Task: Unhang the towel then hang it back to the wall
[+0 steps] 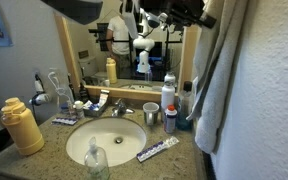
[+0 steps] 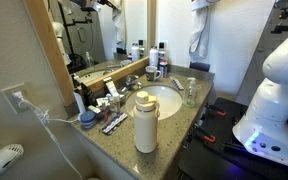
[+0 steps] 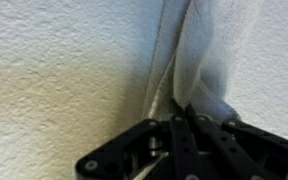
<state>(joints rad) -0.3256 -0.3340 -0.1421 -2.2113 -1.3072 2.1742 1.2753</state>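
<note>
The pale grey-white towel (image 1: pixel 220 85) hangs in long folds against the rough white wall (image 1: pixel 276 100), to the right of the sink; in an exterior view the towel (image 2: pixel 199 38) shows high up beside the mirror. In the wrist view my gripper (image 3: pixel 182 113) points at the wall (image 3: pixel 54 70), its black fingers (image 3: pixel 174 135) brought together on a fold of the towel (image 3: pixel 209 50). My gripper (image 1: pixel 196 14) sits partway down the towel. The hook or rail holding the towel is hidden.
Below the towel is a granite counter (image 1: pixel 184 160) with a sink basin (image 1: pixel 104 142), a yellow bottle (image 1: pixel 22 126), a faucet and several small bottles and cups. A wood-framed mirror (image 1: pixel 124 50) stands behind it. My white base (image 2: pixel 274 100) is beside the counter.
</note>
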